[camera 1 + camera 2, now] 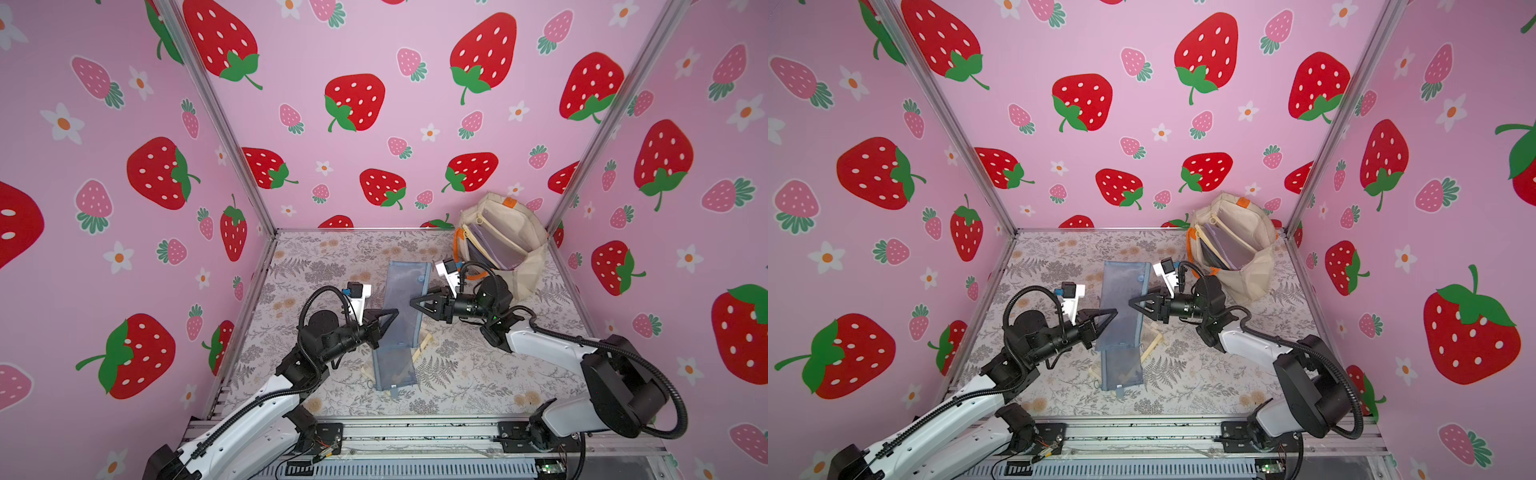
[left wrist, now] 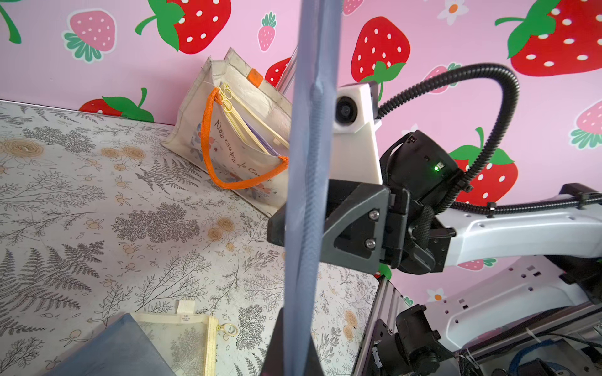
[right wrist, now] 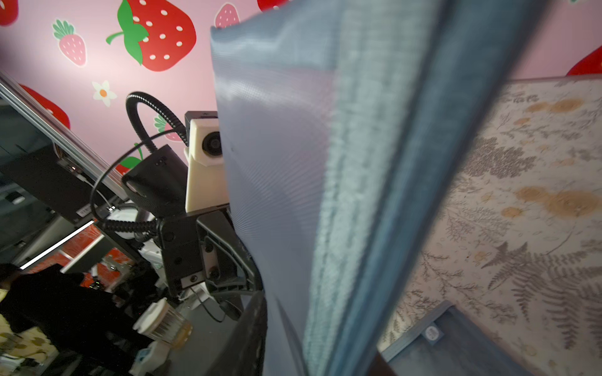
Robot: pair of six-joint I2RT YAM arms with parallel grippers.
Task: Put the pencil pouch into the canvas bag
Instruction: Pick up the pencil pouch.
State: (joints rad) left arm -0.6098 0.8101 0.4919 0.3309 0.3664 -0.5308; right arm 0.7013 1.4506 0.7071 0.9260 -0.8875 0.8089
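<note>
The pencil pouch [image 1: 405, 295] [image 1: 1123, 299], a flat blue mesh one, hangs upright above the middle of the table between both arms. My left gripper [image 1: 392, 312] [image 1: 1113, 311] is shut on its left edge, and the left wrist view shows the pouch [image 2: 309, 162] running edge-on up from the jaws [image 2: 299, 325]. My right gripper [image 1: 413, 302] [image 1: 1131, 300] has its fingers still closing around the right edge, so the mesh [image 3: 293, 162] fills the right wrist view. The canvas bag [image 1: 528, 266] [image 1: 1246, 274] [image 2: 234, 156], cream with orange handles, stands open in the far right corner.
A second blue pouch [image 1: 392, 370] lies on the table under the held one, overlapping a cream mesh pouch [image 1: 422, 347] [image 2: 182, 338]. Cream and purple pouches [image 1: 486, 245] stand inside the bag. Pink strawberry walls close three sides.
</note>
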